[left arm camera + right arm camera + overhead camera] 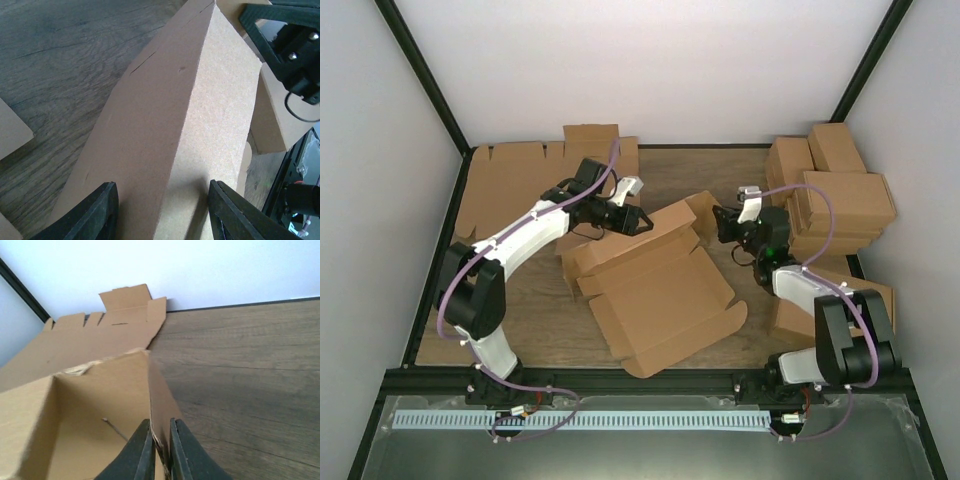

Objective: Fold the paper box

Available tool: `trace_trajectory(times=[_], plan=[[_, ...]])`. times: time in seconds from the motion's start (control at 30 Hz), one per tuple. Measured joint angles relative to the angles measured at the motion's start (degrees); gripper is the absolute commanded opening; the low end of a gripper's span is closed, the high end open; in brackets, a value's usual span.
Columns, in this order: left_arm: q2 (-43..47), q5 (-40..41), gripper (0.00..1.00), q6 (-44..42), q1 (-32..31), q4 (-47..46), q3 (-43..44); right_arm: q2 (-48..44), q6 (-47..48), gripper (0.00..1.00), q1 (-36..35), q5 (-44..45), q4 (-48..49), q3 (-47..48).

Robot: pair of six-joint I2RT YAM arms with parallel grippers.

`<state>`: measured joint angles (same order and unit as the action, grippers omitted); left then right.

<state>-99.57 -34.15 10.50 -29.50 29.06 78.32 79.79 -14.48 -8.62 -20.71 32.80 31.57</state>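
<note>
The paper box (665,300) lies half folded mid-table, its lid panel spread toward the near edge and its rear wall raised. My left gripper (642,222) is open and straddles the top of that raised, doubled wall (175,125), with one finger (97,210) on each side; whether they touch the wall I cannot tell. My right gripper (720,225) is shut on the thin edge of the box's right side flap (162,405), which stands upright. The box's inside (100,405) shows to the left of that flap.
A bundle of flat notched cardboard sheets (520,185) lies at the back left and also shows in the right wrist view (100,335). Several brown cartons (840,195) are stacked at the right, close behind the right arm. Dark wood table (670,175) lies between them.
</note>
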Motion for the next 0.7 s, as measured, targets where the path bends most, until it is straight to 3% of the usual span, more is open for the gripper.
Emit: trace_trajectory(times=[0.27,0.7], plan=[[0.0,0.0,0.52,1.3,0.4,-0.5,0.1,-4.7,-0.2,0.01,-3.4,2.4,-5.0,0.0],[0.2,-1.0,0.52,2.1,2.1,-1.0,0.1,-7.1,-2.7,0.01,-6.7,3.9,-17.7,5.3]])
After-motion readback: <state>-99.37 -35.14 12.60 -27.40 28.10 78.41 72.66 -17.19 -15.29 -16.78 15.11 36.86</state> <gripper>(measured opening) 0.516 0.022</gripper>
